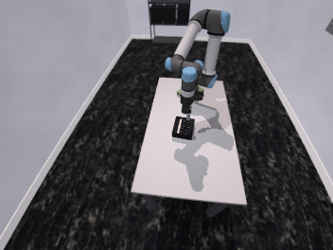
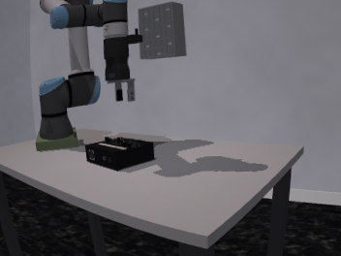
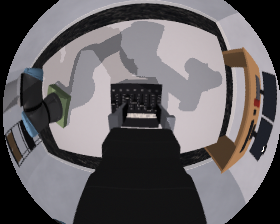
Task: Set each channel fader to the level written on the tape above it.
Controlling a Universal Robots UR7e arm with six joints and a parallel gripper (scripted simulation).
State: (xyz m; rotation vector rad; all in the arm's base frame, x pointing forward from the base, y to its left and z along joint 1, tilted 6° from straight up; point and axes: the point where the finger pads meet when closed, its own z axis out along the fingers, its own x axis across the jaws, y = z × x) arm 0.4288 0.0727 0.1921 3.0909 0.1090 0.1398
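The lighting desk is a small black box standing on its feet on the white table. Its faders and tape labels are too small to read in any view. My gripper is open and empty. It hangs well above the desk's far part, fingers pointing down. In the wrist view the two fingers frame the desk from above.
The arm's green base stands on the table behind the desk. A dark shelf unit stands at the far wall. A grey locker panel hangs on the wall. A wooden desk shows at the right in the wrist view.
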